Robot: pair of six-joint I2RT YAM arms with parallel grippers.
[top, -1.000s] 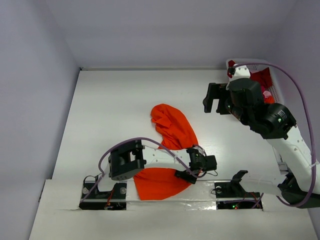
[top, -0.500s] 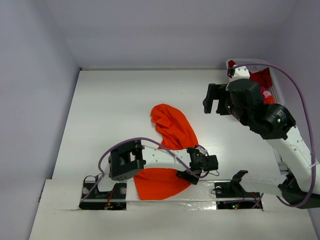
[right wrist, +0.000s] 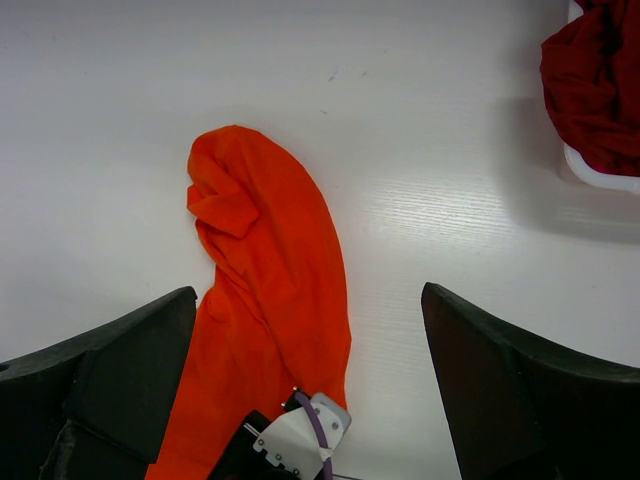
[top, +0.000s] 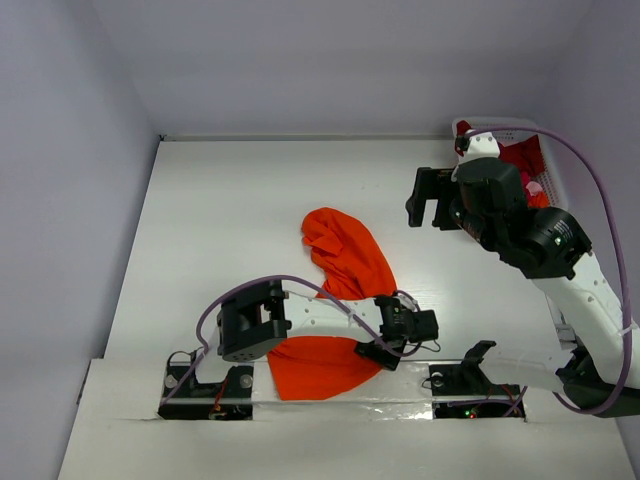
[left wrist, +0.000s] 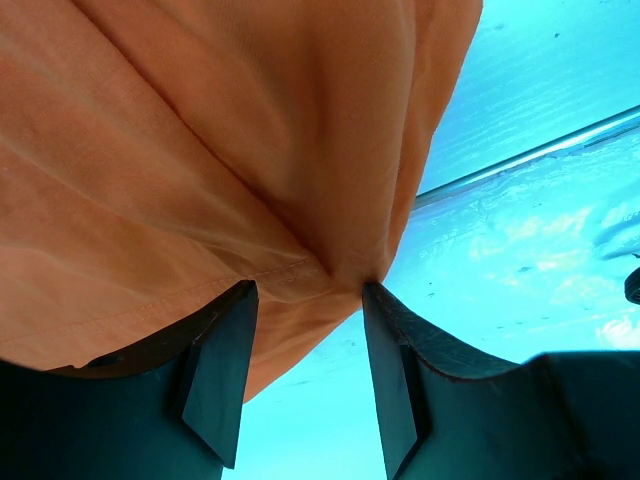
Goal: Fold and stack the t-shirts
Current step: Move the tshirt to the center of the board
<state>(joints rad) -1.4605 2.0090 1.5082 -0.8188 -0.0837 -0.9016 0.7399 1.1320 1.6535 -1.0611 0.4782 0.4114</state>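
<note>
Left wrist view: the left gripper (left wrist: 307,290) has its two dark fingers (left wrist: 215,380) standing apart, with the hemmed edge of the bright orange cloth t-shirt (left wrist: 200,150) bunched into the gap at their tips. The creases run together to a point beside the right-hand finger. I cannot tell from here whether the jaws are pinching that fold or only straddling it. Below the hem, bare tabletop shows between the fingers.

From above, that gripper sits low at the shirt's right edge, near the front of the white table (top: 230,220). The left arm reaches across the near part of the shirt. The shirt lies unfolded and rumpled, a long shape running from the middle of the table down to the near edge, between the two arm bases. Its far end is crumpled into a small knot.

The right gripper (right wrist: 308,292) hangs high over the table with its jaws spread wide and nothing between them, well apart from the orange shirt. Off to the far right, a dark red cloth t-shirt (right wrist: 595,85) lies heaped in a white plastic lattice basket (right wrist: 600,180) at the table's far right corner.
</note>
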